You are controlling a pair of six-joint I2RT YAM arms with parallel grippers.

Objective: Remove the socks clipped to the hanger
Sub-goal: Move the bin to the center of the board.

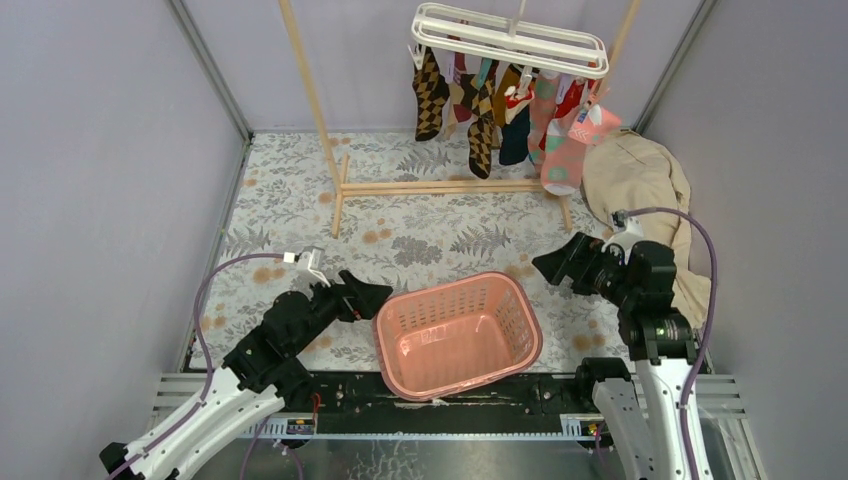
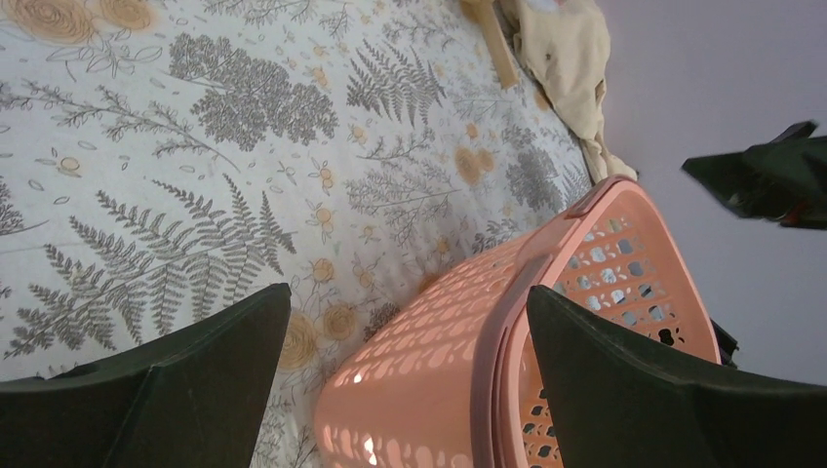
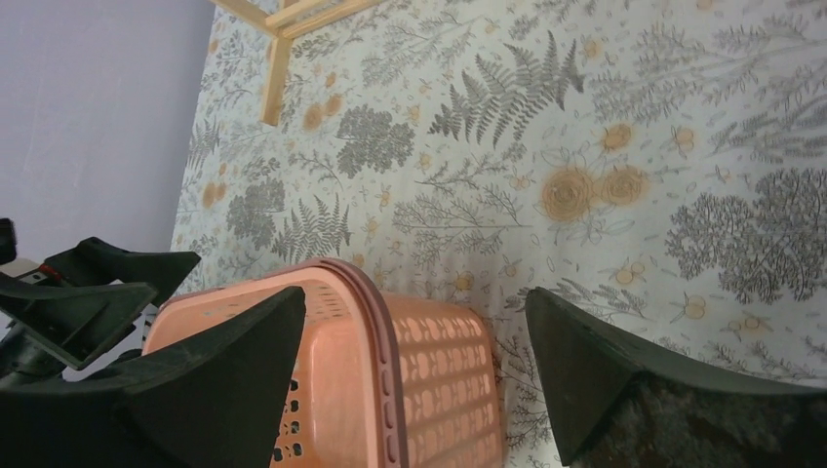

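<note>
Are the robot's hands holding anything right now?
No, nothing is held. The left gripper and right gripper are both open and empty; the socks hang clipped on the hanger.

light: bright, even, from overhead | shadows: soft, faint beside the basket [image 1: 450, 288] | focus: top view sharp, wrist views slightly softer | basket wall glows where lit through

Pink perforated plastic basket [image 1: 458, 340]: blocks six o'clock.
Pale wooden rack base [image 1: 420, 187]: bars twelve o'clock.
Floral-patterned tabletop [image 1: 420, 240]: open passage between them, centre.
</note>
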